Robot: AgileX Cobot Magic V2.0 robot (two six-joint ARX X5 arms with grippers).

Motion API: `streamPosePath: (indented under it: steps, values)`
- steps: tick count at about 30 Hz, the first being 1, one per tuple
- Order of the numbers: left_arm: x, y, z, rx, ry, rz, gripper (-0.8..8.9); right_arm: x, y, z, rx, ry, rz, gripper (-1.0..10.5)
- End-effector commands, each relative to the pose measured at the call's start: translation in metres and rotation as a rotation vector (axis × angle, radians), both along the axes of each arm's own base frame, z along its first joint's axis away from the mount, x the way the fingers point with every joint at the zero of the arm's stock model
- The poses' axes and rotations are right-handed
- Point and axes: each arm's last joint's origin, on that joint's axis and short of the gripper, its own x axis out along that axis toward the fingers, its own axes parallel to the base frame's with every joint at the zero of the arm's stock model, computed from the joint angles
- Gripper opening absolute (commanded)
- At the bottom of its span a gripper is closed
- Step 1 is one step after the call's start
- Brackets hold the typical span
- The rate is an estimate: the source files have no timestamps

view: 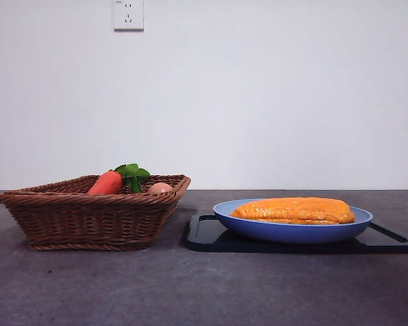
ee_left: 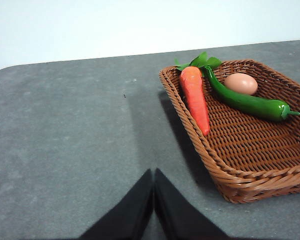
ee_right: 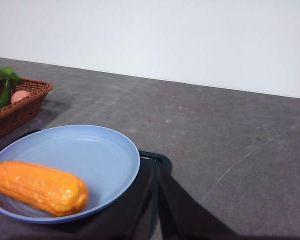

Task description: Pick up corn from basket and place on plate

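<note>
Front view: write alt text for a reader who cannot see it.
A yellow-orange corn cob lies on its side in a light-blue plate, which sits on a flat black tray on a grey table. Beside it, apart from the tray, a brown wicker basket holds a carrot with green leaves and an egg. No hand shows.

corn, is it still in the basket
No, the corn lies on the blue plate, while the basket holds only a carrot, a green pepper and an egg.
</note>
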Motion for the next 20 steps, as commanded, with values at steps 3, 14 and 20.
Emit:
streamPosePath:
  steps: [3, 14, 20]
  values:
    - [0.001, 0.000, -0.009, -0.006, 0.022, 0.002, 0.05, -0.001, 0.000, -0.004, 0.019, 0.019, -0.005, 0.0]
    - [0.001, 0.000, -0.009, -0.006, 0.022, 0.002, 0.05, -0.003, 0.000, -0.017, 0.020, 0.153, -0.007, 0.0]
    - [0.001, 0.000, -0.009, -0.006, 0.022, 0.002, 0.05, -0.004, 0.000, -0.020, 0.020, 0.193, -0.007, 0.0]
